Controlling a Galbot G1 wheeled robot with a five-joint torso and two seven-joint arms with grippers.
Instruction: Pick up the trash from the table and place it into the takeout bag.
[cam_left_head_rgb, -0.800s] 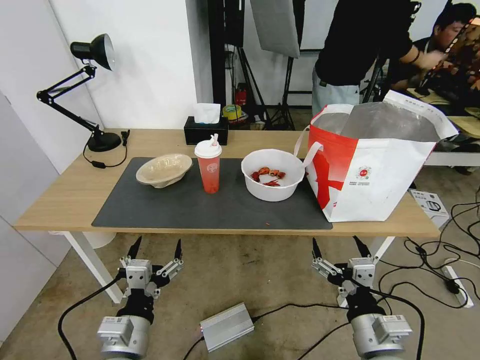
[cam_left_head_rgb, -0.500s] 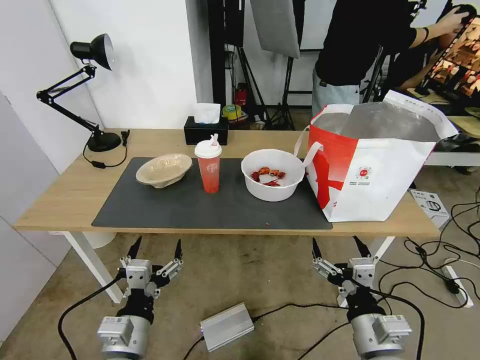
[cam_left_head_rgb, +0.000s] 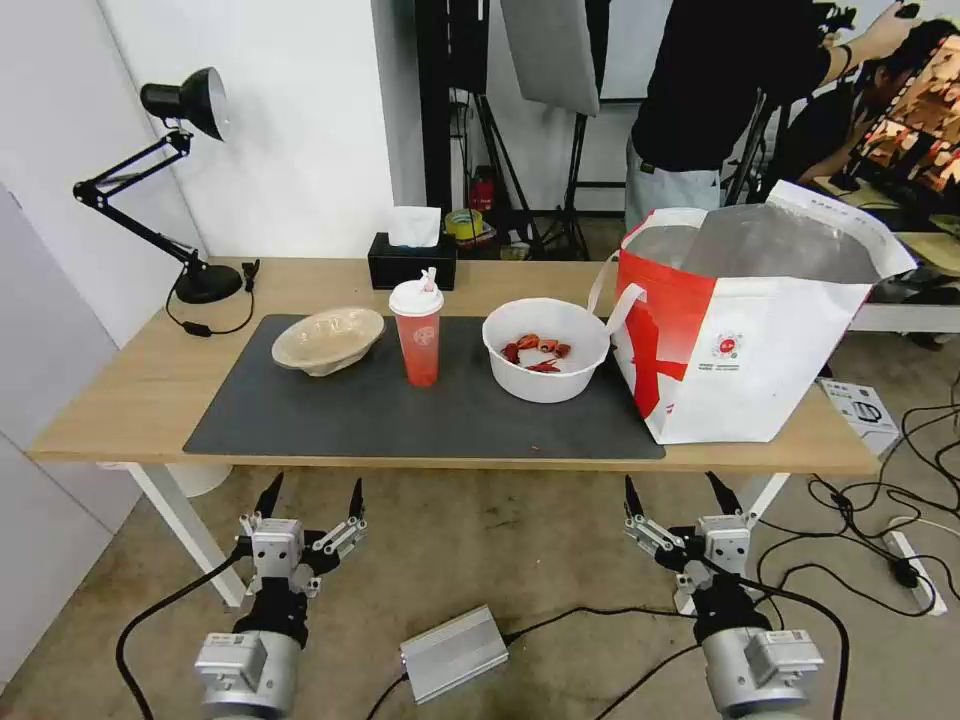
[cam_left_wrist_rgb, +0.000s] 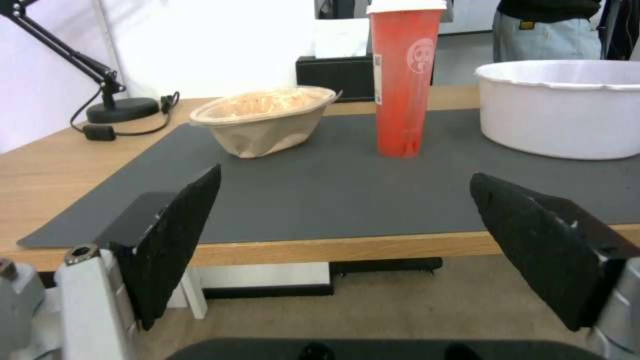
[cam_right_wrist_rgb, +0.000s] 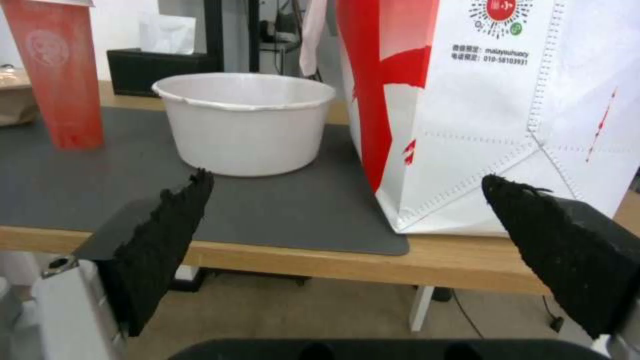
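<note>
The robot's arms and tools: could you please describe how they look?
Both arms end in silver-grey cylindrical wrists with small labels and black cables. The left tool and right tool each have a pale grey metal body and two tapered black fingers with rough pads.

Room bright, even white light, seemingly from overhead and from behind the table (cam_left_head_rgb: 130, 390). White wall at left nearly blown out. Black desk lamp (cam_left_head_rgb: 185, 100) appears unlit. Shadows soft and short: faint dark patch under the white bowl (cam_left_head_rgb: 546, 350) and the red cup (cam_left_head_rgb: 417, 332) on the grey mat (cam_left_head_rgb: 330, 415). Silver foil lining of the takeout bag (cam_left_head_rgb: 745, 330) gives a dull sheen, no hard glare. Head view bows straight lines near its edges. Left wrist view is softer, wall washed to white, near finger pads (cam_left_wrist_rgb: 177, 237) blurred. Right wrist view likewise soft; bag print (cam_right_wrist_rgb: 497, 52) readable but fuzzy.
</note>
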